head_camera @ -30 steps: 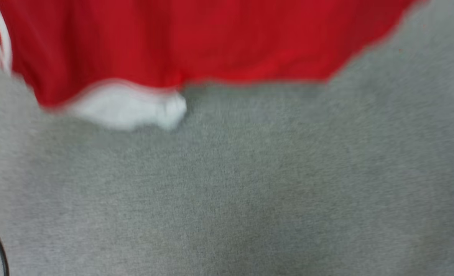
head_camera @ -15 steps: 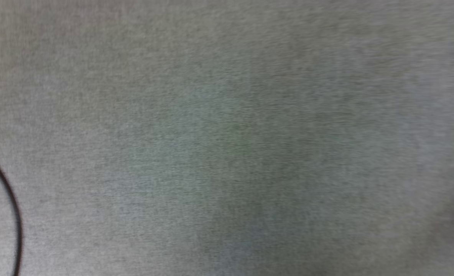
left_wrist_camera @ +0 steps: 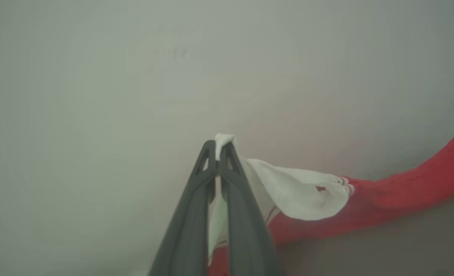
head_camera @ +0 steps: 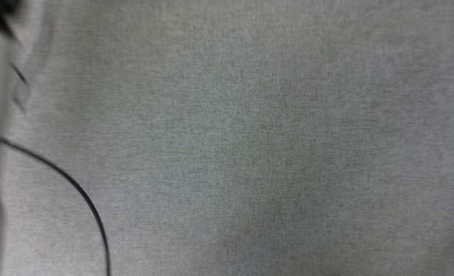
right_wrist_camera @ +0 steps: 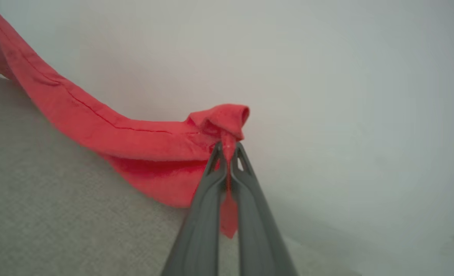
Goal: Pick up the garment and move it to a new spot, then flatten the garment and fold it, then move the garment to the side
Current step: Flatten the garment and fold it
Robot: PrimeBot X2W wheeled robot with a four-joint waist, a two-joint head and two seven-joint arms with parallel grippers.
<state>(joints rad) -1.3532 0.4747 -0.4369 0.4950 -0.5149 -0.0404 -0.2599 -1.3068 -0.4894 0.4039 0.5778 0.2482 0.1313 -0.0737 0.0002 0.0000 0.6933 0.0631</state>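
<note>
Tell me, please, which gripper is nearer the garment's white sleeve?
Left: the left gripper pinches the white sleeve; the right gripper clamps a red edge of the garment.

**Soft cloth, matt plastic**

The garment (right_wrist_camera: 96, 126) is thin, limp cloth. Its red part looks matt and faintly fuzzy, with a stitched seam line along the edge. The sleeve (left_wrist_camera: 288, 188) is white cloth of the same soft kind, matt, with a fine texture just visible. The left gripper (left_wrist_camera: 217, 151) and right gripper (right_wrist_camera: 229, 147) look like dark grey plastic, smooth and matt, with no shine. The surface (head_camera: 250, 134) underneath is grey cloth, matt, with a fine and slightly rough weave that shows as a small grid in the right wrist view. The cable (head_camera: 75, 186) hanging above it is black and looks smooth; blur hides what it is made of.
</note>
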